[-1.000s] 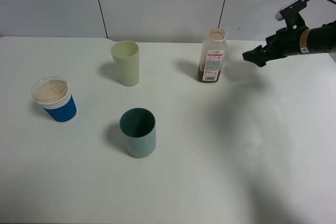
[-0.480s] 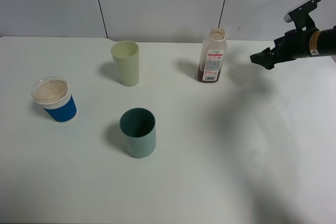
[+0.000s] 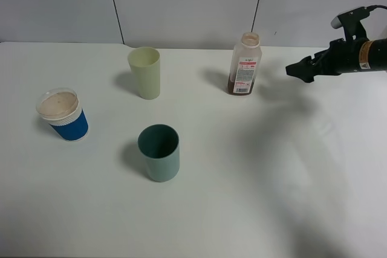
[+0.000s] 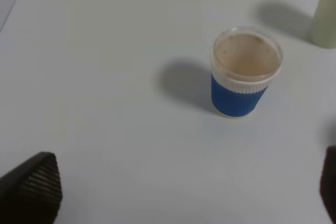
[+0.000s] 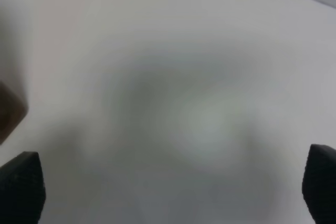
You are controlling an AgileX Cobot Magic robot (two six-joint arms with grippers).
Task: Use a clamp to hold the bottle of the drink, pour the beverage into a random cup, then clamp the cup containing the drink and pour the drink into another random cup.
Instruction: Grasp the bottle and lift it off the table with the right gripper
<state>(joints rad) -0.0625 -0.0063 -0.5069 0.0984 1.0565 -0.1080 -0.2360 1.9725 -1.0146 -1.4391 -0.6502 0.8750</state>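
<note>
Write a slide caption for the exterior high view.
Right gripper open, right of the bottle; teal tumbler, blue paper cup and yellow-green tumbler stand on the table.

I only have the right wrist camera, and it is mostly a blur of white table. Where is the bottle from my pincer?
Observer: In the high view the bottle stands upright just left of the right pincer, with a clear gap between them.
Operator: Is any drink left in it?
Observer: Yes, dark brown liquid shows near its base only.
Operator: Which cup is closest to the bottle?
Observer: The pale yellow-green tumbler, further left along the back. The teal tumbler stands nearer the front.
</note>
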